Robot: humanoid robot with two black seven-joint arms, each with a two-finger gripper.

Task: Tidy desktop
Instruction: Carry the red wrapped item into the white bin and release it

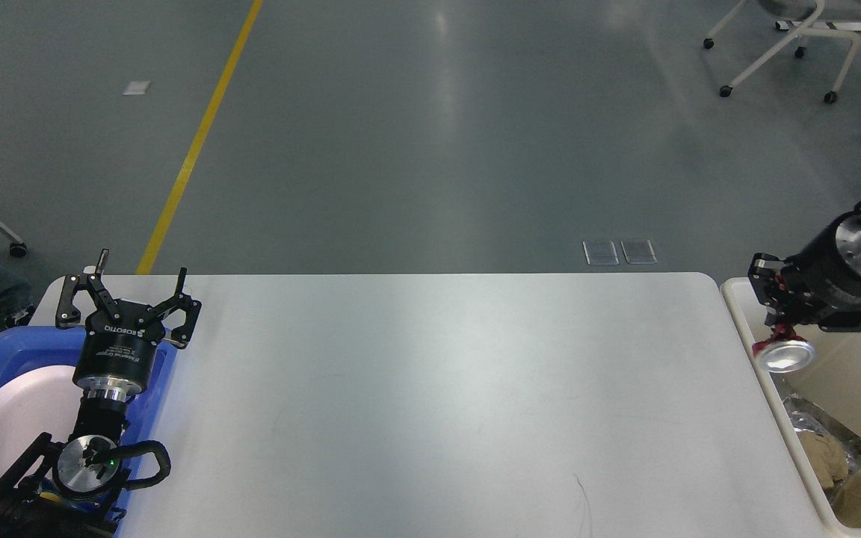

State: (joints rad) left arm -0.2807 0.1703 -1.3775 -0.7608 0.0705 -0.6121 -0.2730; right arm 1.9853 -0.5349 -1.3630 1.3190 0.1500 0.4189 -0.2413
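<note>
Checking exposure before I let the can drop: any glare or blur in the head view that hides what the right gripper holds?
Head view: sharp overall, slight motion blur on the right gripper and can; broad soft glare runs down the middle of the desktop and the floor beyond; the crushed can in the right gripper has a blown-out bright end, yet its outline reads clearly over the bin edge.

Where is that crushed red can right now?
At the right of the head view, the crushed red can hangs from the right gripper, above the far-left rim of the cream bin.
</note>
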